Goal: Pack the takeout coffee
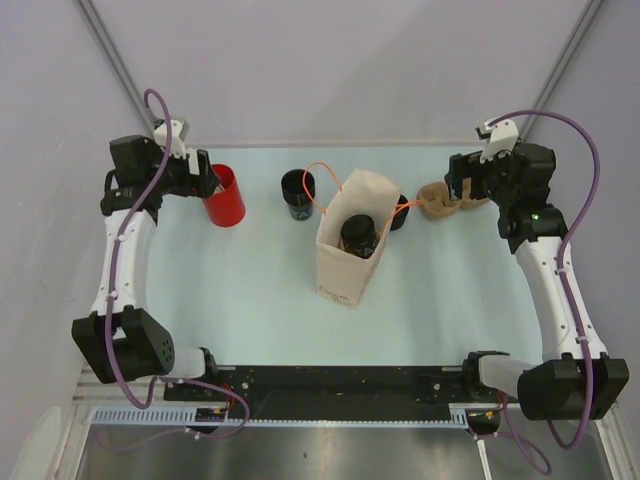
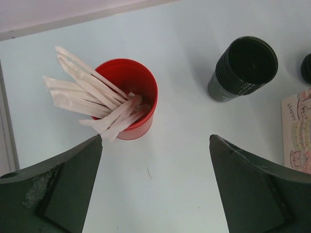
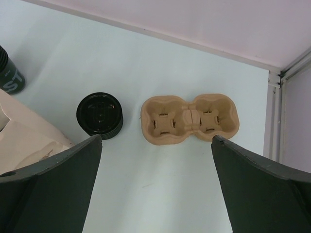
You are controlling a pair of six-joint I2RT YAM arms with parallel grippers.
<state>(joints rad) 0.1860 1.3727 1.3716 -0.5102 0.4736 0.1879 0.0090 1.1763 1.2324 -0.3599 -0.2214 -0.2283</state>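
- Could snag an orange handle point(image 1: 318, 172) when reaching past the paper bag point(image 1: 340, 275) and tip it, with the takeout coffee point(image 1: 358, 235) inside.
- Could knock the red cup point(image 2: 138, 85) and spill the sticks point(image 2: 82, 92) if lowered carelessly.
- Coffee: judged to be the black cup upright inside the bag; separate ribbed black cup stack point(image 2: 243, 65) left of the bag.
- Left gripper point(image 2: 155, 138): far-left, pointing forward and tilted down near the red cup, spread wide, empty.
- Right gripper point(image 3: 155, 138): far-right, pointing forward, nearer level than down, near the cup carrier point(image 3: 189, 119) and lids point(image 3: 99, 114), spread wide, empty.

Red cup point(image 2: 140, 81) holds white sticks point(image 2: 87, 92); black lids point(image 3: 99, 115) beside cardboard carrier point(image 3: 189, 119).
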